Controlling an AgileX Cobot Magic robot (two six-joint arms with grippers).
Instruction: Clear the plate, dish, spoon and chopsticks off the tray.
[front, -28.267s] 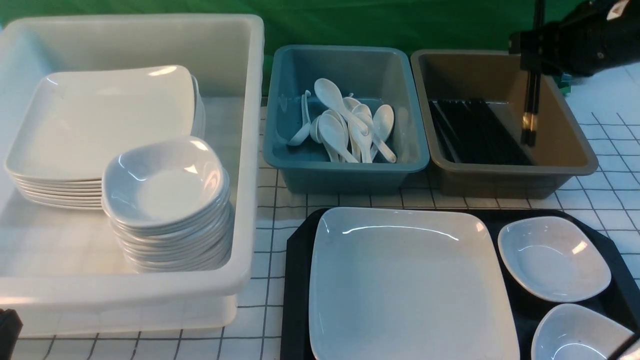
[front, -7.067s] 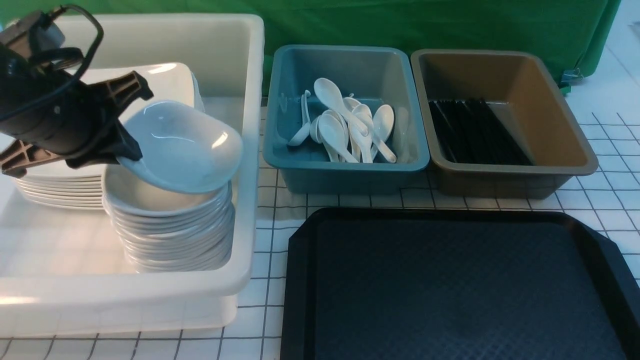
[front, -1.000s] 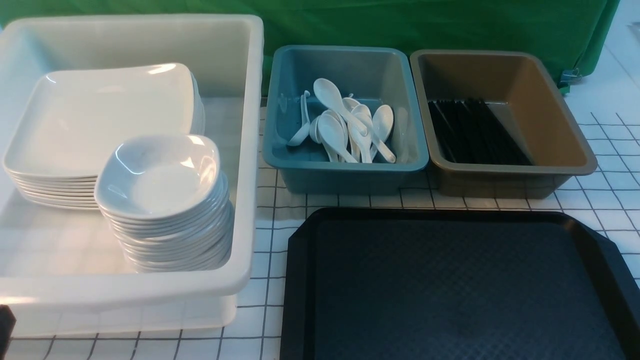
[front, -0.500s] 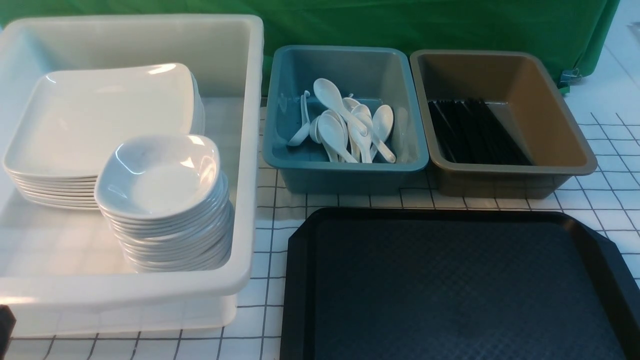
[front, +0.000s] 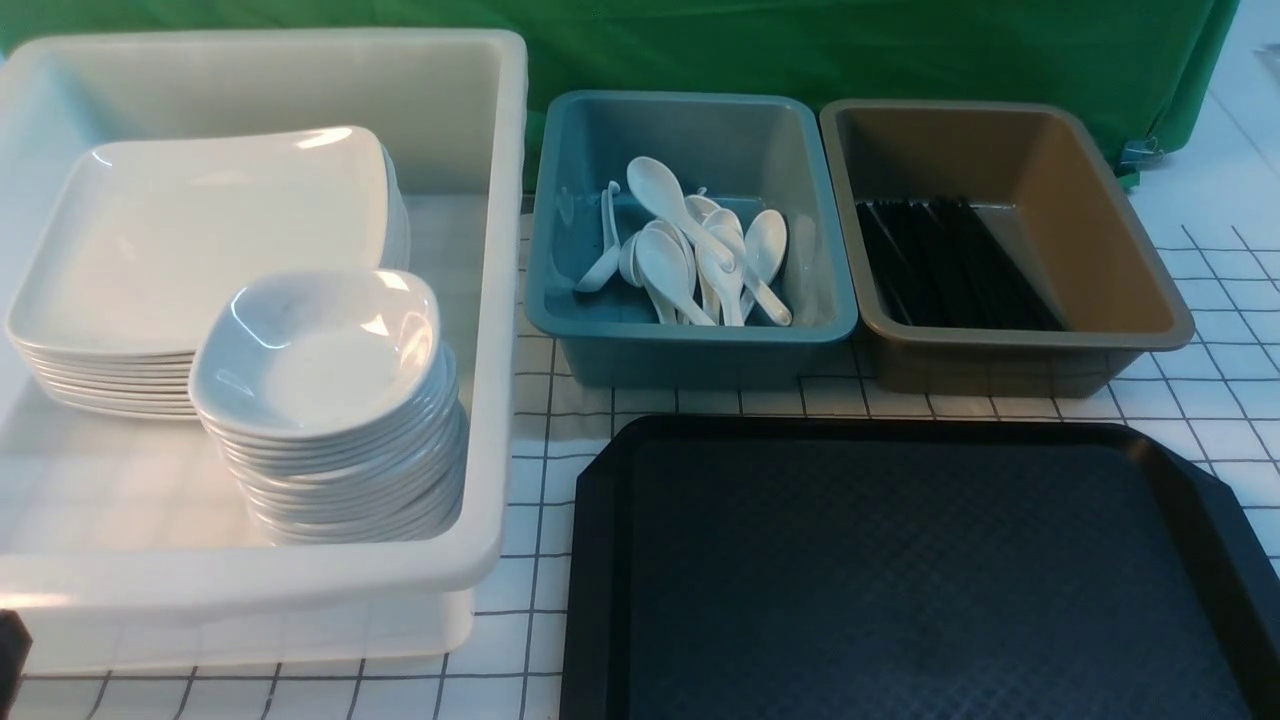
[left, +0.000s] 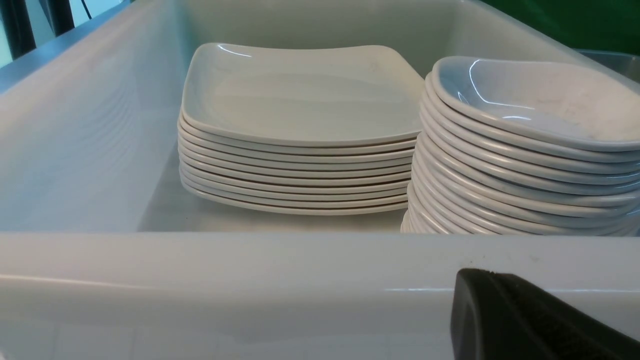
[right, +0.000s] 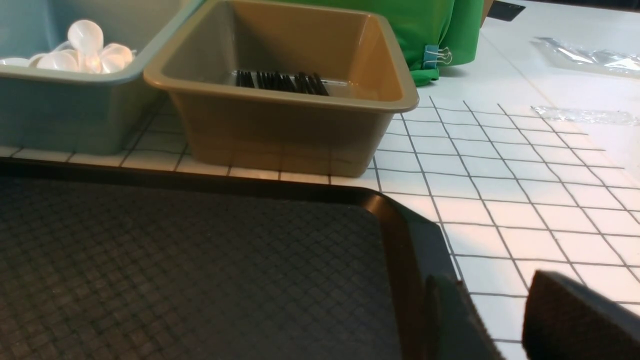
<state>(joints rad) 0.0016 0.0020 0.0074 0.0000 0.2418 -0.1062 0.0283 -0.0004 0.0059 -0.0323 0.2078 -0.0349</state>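
Observation:
The black tray (front: 900, 428) lies bare at the front right, nothing on it; it also shows in the right wrist view (right: 390, 210). The plates (front: 200, 230) and the small dishes (front: 320, 340) stand in two stacks in the white tub; both stacks, plates (left: 300, 95) and dishes (left: 530, 95), show in the left wrist view. Spoons (front: 690, 260) lie in the teal bin, chopsticks (front: 950, 265) in the brown bin. My left gripper (left: 480, 285) sits low outside the tub's near wall, one dark shape with no gap. My right gripper (right: 487, 285) is open and empty by the tray's right corner.
The white tub (front: 500, 300) fills the left side. The teal bin (front: 690, 350) and the brown bin (front: 1030, 345) stand side by side behind the tray. A green cloth hangs at the back. The table has a white grid cloth.
Nothing has moved in the last second. Earlier the plate and dishes left the tray; my left gripper set a dish on the stack and drew back.

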